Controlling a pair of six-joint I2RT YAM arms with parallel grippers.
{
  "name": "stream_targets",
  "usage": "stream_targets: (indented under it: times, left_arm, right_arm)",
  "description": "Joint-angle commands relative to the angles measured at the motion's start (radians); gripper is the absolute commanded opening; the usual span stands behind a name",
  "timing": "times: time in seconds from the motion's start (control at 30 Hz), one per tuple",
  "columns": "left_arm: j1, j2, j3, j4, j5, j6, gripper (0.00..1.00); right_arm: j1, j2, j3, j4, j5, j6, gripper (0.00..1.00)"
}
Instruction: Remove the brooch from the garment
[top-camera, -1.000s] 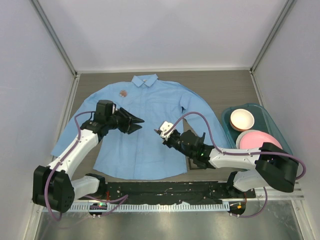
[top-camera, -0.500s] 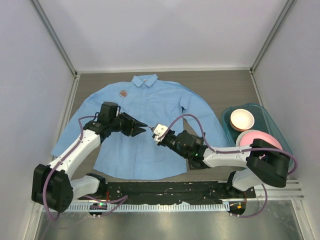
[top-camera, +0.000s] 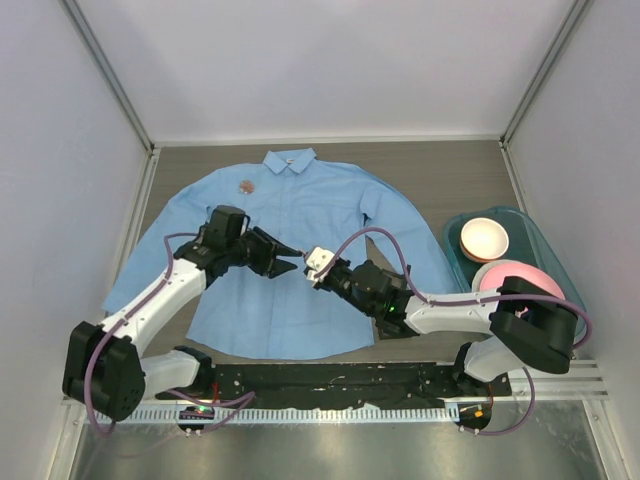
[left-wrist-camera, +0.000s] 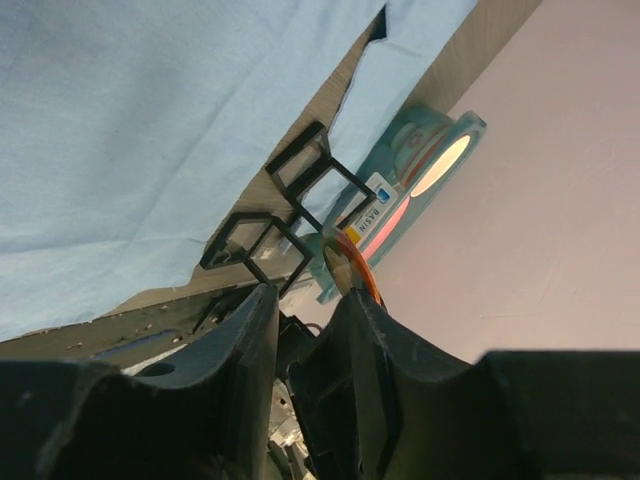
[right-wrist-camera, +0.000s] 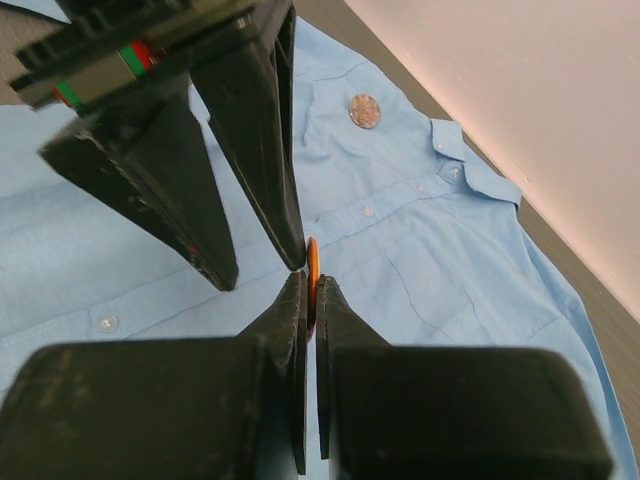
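Observation:
The light blue shirt (top-camera: 300, 205) lies flat on the table, collar at the far side. A small round pinkish brooch (top-camera: 246, 185) sits on its chest near the collar and also shows in the right wrist view (right-wrist-camera: 364, 110). My right gripper (top-camera: 316, 264) hovers over the shirt's middle, shut on a thin orange disc (right-wrist-camera: 311, 258) seen edge-on. My left gripper (top-camera: 289, 257) is open, tip to tip with the right one. One left fingertip (right-wrist-camera: 292, 250) touches the orange disc, which is not between the left jaws. The disc also shows in the left wrist view (left-wrist-camera: 356, 272).
A teal tray (top-camera: 530, 232) at the right holds a cream bowl (top-camera: 485, 238) and a pink plate (top-camera: 515, 278). A black strip (top-camera: 330, 378) runs along the near edge. Enclosure walls stand on three sides.
My right gripper has moved left and my left gripper has moved right and nearer, so their tips now meet over the shirt. The brooch has not moved.

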Motion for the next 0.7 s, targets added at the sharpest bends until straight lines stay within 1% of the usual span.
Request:
stream_targets:
  times: [0.0, 0.2, 0.37, 0.63, 0.67]
  left_arm:
    - [-0.002, -0.092, 0.009, 0.017, -0.052, -0.021, 0.4]
    - [-0.004, -0.074, -0.009, 0.072, -0.047, -0.067, 0.43]
    - [-0.01, -0.048, 0.012, 0.075, -0.049, -0.064, 0.36]
    - [-0.031, -0.031, 0.008, 0.075, -0.056, -0.069, 0.35]
    - [-0.034, -0.029, 0.009, 0.077, -0.058, -0.067, 0.32]
  right_arm:
    - [0.008, -0.017, -0.007, 0.065, 0.005, 0.006, 0.01]
    - [0.011, -0.028, -0.029, 0.073, -0.012, 0.009, 0.01]
    - [0.012, -0.023, -0.021, 0.093, 0.0, 0.004, 0.01]
    - [0.014, 0.009, -0.002, 0.119, -0.009, 0.001, 0.01]
    - [0.014, 0.012, -0.001, 0.122, -0.006, 0.001, 0.01]
